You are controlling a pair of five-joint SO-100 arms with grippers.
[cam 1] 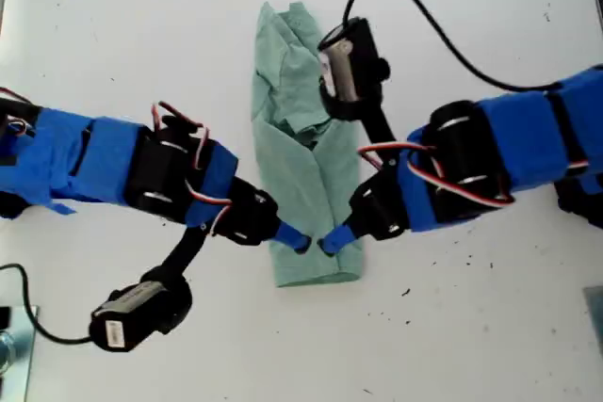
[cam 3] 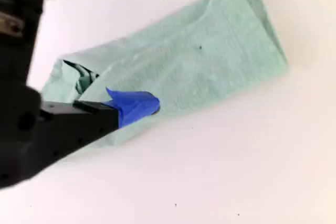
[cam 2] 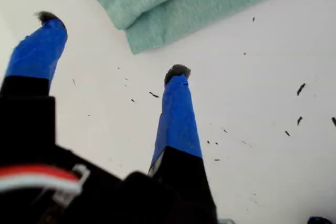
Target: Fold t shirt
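Note:
The t shirt (cam 1: 306,167) lies on the white table as a long narrow pale-green strip, bunched at its far end and flat at its near end. My first gripper (cam 1: 294,238) comes in from the exterior view's left, over the strip's near end. In its wrist view my first gripper (cam 2: 113,45) is open and holds nothing, with the t shirt (cam 2: 173,3) corner just beyond its fingertips. My second gripper (cam 1: 334,240) comes in from the exterior view's right, facing the first. My second gripper (cam 3: 149,43) is open, its fingers spread across the t shirt (cam 3: 210,61).
The white table (cam 1: 471,327) carries scattered dark specks. A black cable (cam 1: 443,35) runs from the second arm's camera across the back. A metal fitting (cam 1: 9,350) sits at the exterior view's lower left edge.

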